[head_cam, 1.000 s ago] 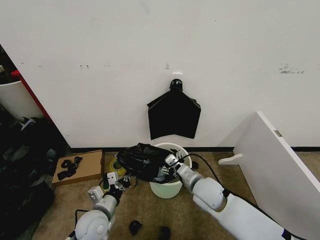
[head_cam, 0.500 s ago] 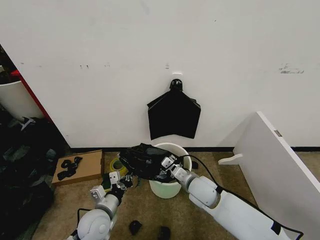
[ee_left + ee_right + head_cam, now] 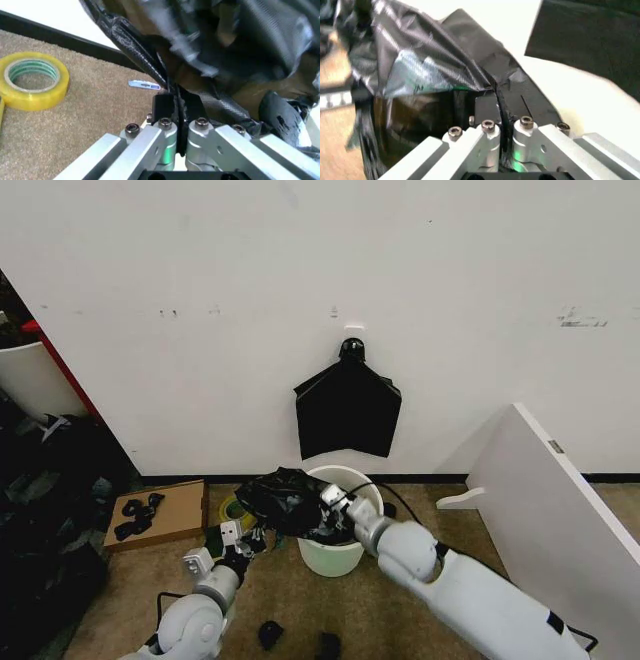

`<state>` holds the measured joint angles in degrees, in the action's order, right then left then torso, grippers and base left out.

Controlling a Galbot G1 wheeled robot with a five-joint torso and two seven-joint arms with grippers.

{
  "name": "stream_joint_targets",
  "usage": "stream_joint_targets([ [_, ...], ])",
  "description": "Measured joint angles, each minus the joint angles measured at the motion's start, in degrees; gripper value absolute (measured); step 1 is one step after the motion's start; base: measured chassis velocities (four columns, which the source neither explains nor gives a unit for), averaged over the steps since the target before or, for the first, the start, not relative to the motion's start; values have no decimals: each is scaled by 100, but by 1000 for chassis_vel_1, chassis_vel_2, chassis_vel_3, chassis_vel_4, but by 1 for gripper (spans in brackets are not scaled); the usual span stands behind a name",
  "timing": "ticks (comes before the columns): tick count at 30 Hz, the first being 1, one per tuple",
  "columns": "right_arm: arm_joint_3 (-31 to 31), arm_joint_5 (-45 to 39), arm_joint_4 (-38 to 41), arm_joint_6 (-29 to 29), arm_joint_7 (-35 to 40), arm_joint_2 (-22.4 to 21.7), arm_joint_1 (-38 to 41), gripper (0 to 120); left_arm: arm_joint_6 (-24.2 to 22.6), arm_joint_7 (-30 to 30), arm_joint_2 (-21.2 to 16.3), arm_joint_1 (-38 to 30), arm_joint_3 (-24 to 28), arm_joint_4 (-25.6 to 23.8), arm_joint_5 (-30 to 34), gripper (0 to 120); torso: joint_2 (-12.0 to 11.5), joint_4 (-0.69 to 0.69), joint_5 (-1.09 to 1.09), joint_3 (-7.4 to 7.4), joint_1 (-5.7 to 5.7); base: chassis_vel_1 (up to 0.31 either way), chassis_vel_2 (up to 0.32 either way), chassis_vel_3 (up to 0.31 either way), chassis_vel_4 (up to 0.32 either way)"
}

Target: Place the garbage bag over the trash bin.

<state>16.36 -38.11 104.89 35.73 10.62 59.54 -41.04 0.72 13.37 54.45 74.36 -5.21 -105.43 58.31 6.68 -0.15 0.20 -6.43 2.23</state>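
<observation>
right gripper (image 3: pixel 329 498) shifted left, garbage bag (image 3: pixel 285 502) clamped

We count one trash bin (image 3: pixel 334 552), one garbage bag (image 3: pixel 285 500) and two grippers, the left gripper (image 3: pixel 243 538) and the right gripper (image 3: pixel 331 499). We also see one roll of yellow tape (image 3: pixel 32 80), one slanted white board (image 3: pixel 560 510), one cardboard piece (image 3: pixel 160 515) and one flat black bundle (image 3: pixel 348 412) on the wall.

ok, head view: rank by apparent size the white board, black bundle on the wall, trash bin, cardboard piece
1. White board, though it sits nearer the camera.
2. Black bundle.
3. Trash bin and cardboard piece: close; the garbage bag, pinched by the left gripper and right gripper, hides part of the bin, so not ranked.
</observation>
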Motion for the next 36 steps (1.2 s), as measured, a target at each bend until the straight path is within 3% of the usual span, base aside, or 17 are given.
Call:
stream_joint_targets([
  [6, -212, -1434, -50, 413, 926, 29, 311, 0, -95, -94, -85, -98, -27, 234, 127, 0, 0, -1, 0, 0, 0, 0, 0, 0, 0],
  [12, -229, -1830, 165, 577, 1363, 23, 350, 0, -217, -29, -128, -206, -34, 449, 106, 0, 0, -1, -1, 0, 0, 0, 0, 0, 0],
  [17, -221, -1876, 195, 619, 1546, 53, 351, 0, -303, -16, -252, -29, -173, 17, -157, 17, 0, -1, 0, 0, 0, 0, 0, 0, 0],
  [22, -199, -1951, 247, 624, 1736, 81, 356, 0, -299, -92, -609, 543, -367, -663, -550, 39, 0, 0, 0, 0, 0, 0, 0, 0, 0],
  [24, -195, -1955, 249, 624, 1750, 91, 359, 0, -278, -120, -664, 639, -413, -743, -618, 43, 0, 0, -1, 0, 0, 0, 0, 0, 0],
  [28, -193, -1935, 280, 624, 1819, 118, 328, 0, -84, -158, -908, 981, -713, -987, -1084, 61, 0, -1, -2, 0, 0, 0, 0, 0, 0],
  [32, -224, -1901, 327, 623, 1840, 97, 255, 0, -40, -127, -1087, 1133, -872, -1211, -1135, 72, 0, -3, -1, 0, 0, 0, 0, 0, 0],
  [36, -249, -1848, 365, 620, 1845, 43, 210, 0, -62, -251, -1325, 1475, -946, -1879, -1124, 88, 0, 1, 1, 1, 0, 0, 0, 0, 0],
])
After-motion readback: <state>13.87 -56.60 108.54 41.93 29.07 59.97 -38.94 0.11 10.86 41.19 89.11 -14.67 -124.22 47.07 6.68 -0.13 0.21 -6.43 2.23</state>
